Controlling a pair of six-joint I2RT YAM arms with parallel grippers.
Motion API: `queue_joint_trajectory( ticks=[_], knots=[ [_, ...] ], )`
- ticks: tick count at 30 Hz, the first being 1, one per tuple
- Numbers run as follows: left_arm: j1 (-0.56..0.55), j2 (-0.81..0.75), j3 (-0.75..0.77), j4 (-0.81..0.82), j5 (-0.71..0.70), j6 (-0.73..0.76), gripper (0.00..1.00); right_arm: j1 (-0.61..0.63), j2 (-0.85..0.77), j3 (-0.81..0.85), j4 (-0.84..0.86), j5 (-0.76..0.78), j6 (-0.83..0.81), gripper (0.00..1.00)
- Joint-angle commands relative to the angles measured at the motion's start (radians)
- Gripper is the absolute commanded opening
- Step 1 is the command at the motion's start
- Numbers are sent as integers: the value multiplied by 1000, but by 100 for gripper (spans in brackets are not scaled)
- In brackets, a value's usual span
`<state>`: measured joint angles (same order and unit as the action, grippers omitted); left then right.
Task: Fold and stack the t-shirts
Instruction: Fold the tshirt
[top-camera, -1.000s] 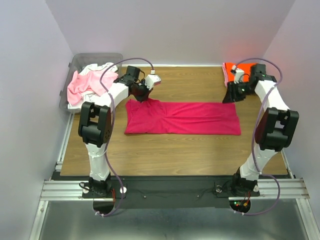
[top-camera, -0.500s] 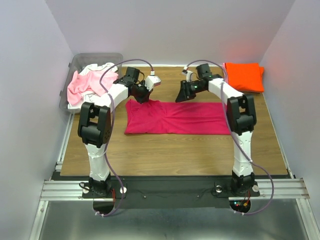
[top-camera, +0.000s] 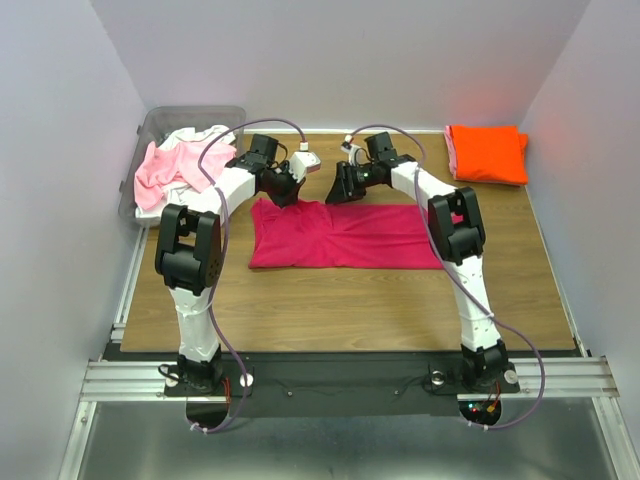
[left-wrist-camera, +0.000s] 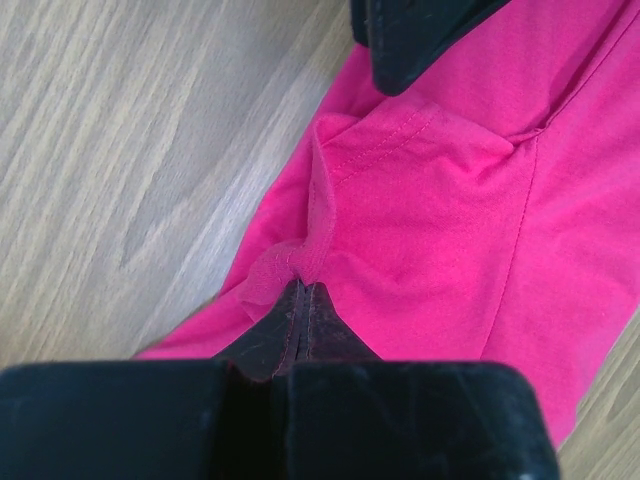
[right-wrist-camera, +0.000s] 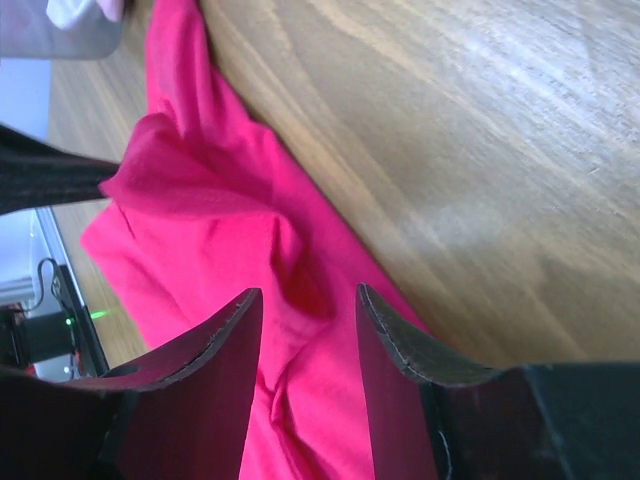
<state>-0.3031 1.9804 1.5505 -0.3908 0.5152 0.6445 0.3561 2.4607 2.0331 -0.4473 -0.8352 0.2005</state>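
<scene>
A magenta-pink t-shirt (top-camera: 350, 238) lies in a long folded strip across the middle of the table. My left gripper (top-camera: 285, 196) is shut on a bunched bit of its far left edge (left-wrist-camera: 300, 262), right at the fingertips (left-wrist-camera: 302, 287). My right gripper (top-camera: 334, 195) hovers open just to the right of it over the same far edge. Pink cloth (right-wrist-camera: 300, 250) shows between its fingers (right-wrist-camera: 308, 300), not pinched. A folded orange t-shirt (top-camera: 487, 153) sits at the far right corner. Pale pink (top-camera: 160, 170) and white (top-camera: 195, 135) t-shirts spill from the bin.
A clear plastic bin (top-camera: 190, 113) stands at the far left corner, against the wall. The two grippers are close together; the right one's dark finger (left-wrist-camera: 420, 30) shows in the left wrist view. Bare wood table (top-camera: 330, 300) lies in front of the shirt.
My right arm has swung left from the orange t-shirt to the far edge of the magenta one, ending beside my left gripper. The left arm has stayed put, still pinching.
</scene>
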Motion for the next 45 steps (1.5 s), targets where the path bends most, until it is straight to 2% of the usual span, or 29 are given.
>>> queue_joint_trajectory(
  ticks=[1,5,8,11,12,14,15,16,23,29,38,45],
  knots=[
    [6,-52,25,-6,32,-8,0,23,33,33,48,-18,33,49],
    [7,-51,26,-8,34,-8,0,30,41,30,48,-30,34,49],
    [9,-49,29,-8,32,-6,0,30,43,26,48,-47,36,44],
    [10,-49,34,-13,29,-6,0,32,26,12,48,-73,30,28],
    [13,-49,36,-14,29,-6,0,32,21,7,48,-88,25,19],
    [16,-49,37,-14,29,-6,0,30,-2,-8,48,-91,22,11],
    [16,-52,37,-14,28,-6,0,32,-14,-14,48,-82,14,2],
    [18,-55,36,-14,28,-6,0,32,-34,-20,48,-76,8,1],
    [21,-95,3,-11,17,12,0,29,-132,-77,50,-9,-41,0],
    [21,-138,-41,-20,31,46,0,29,-137,-70,50,102,-65,0],
    [2,-189,-139,-82,66,84,0,34,-97,-48,48,117,-64,1],
    [-40,-216,-251,-76,26,106,0,34,-124,-85,48,100,-79,1]
  ],
)
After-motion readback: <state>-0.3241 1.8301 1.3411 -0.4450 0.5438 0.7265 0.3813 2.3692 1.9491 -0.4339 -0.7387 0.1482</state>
